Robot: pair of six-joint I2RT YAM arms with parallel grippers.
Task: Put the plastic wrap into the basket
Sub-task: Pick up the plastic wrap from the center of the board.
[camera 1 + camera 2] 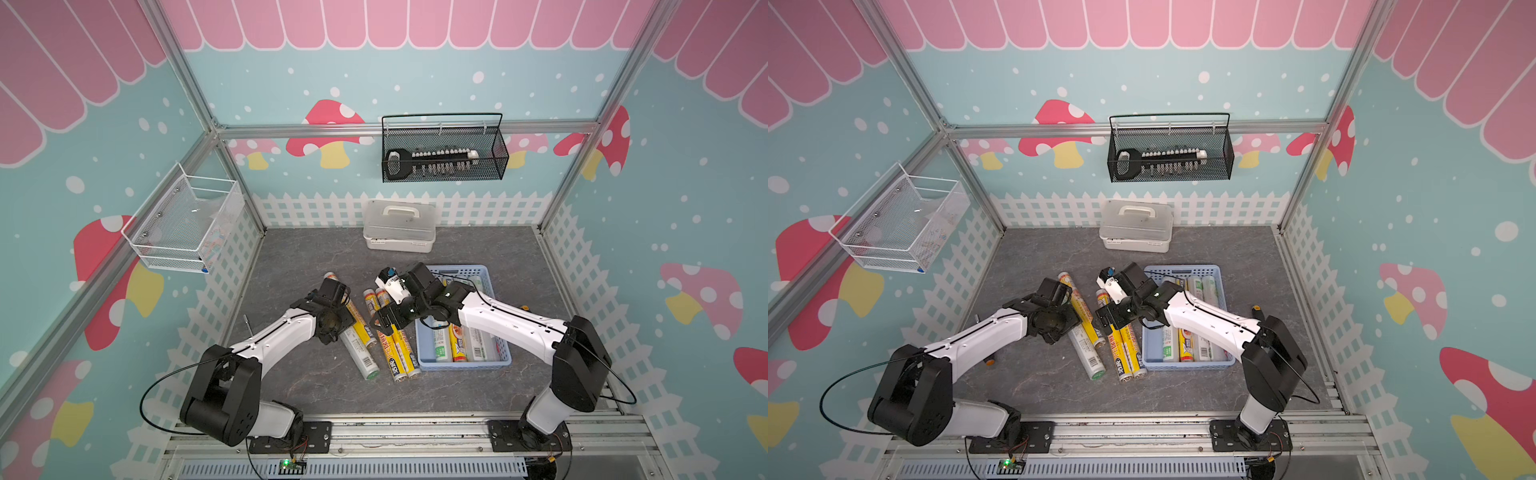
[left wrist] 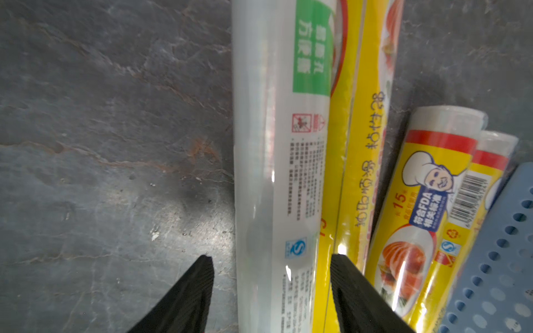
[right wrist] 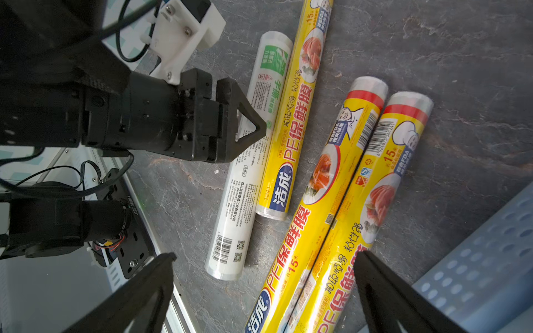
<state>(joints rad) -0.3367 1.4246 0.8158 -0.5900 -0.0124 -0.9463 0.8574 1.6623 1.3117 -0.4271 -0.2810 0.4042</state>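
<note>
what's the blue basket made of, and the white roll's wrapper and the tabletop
Basket: moulded plastic, matte light blue, going by the round holes in its wall. White roll: clear glossy film over a printed label; it glints. Tabletop: dark grey, stone-look, veined; real stone or laminate, cannot tell.

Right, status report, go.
Left gripper open, straddling white-green roll. Right gripper open over yellow pair. Four rolls on table, rest in basket. Yellow roll tight alongside white-green one, crowding a finger.
</note>
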